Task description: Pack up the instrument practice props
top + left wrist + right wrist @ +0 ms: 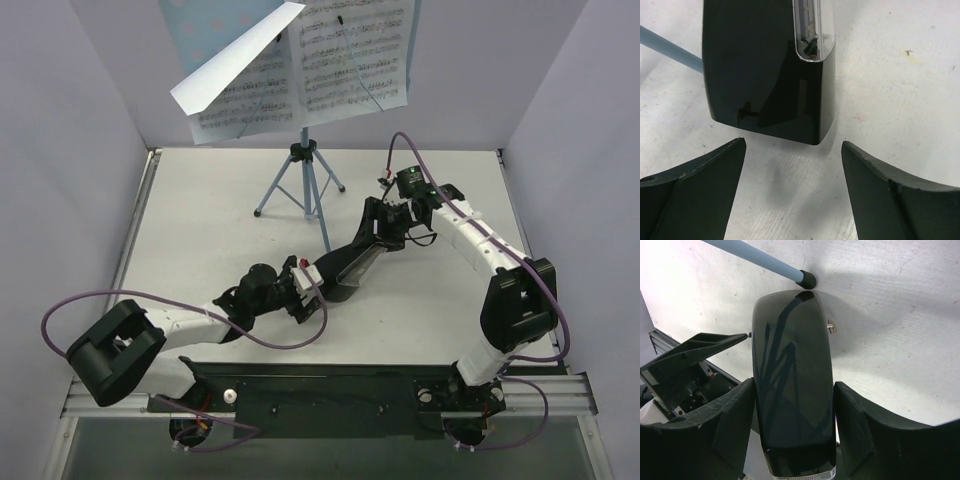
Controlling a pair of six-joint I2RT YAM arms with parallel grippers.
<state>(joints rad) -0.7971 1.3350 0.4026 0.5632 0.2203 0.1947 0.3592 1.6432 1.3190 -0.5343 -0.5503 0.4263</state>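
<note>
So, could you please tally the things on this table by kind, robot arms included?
music stand: 1
metronome: 1
sheet-music pages showing: 3
robot arms: 2 (left arm, right arm)
Total: 7

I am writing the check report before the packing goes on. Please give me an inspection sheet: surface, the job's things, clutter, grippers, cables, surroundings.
Surface: white table, a few small marks.
Job's things: music stand upright at the far side; sheet-music pages on it, one page folded forward; metronome held up near the middle, one tripod foot close to its end.
Clutter: nothing seen.
Grippers: left gripper open, facing the metronome, not touching; right gripper closed on the metronome's sides.
Cables: purple cables loop along both arms, away from the stand.
Surroundings: pale walls on three sides; black rail at the near edge.
</note>
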